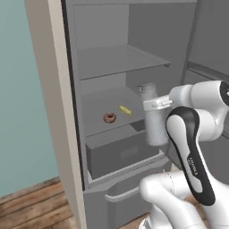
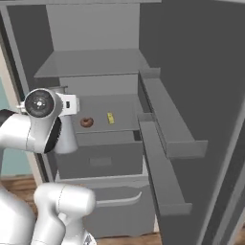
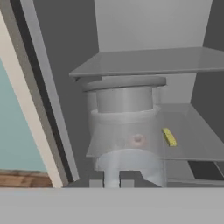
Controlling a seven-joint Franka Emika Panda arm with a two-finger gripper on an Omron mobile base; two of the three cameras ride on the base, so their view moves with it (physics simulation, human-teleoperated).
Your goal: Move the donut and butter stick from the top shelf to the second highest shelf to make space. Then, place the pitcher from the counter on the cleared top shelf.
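The gripper [image 3: 111,179] is clamped on the pitcher [image 3: 124,127], its 2 fingertips [image 3: 96,178] pinching what looks like the handle, so the jug hangs upright just ahead of the hand; beyond and slightly right of it, seen through the glass, the donut [image 1: 109,117] sits on the second shelf [image 1: 100,105]; right again lies the butter [image 1: 125,110], near the donut but apart; above the hand, the top shelf [image 1: 120,60] is bare, presumably freed for the jug, which is below shelf height and likely needs lifting.
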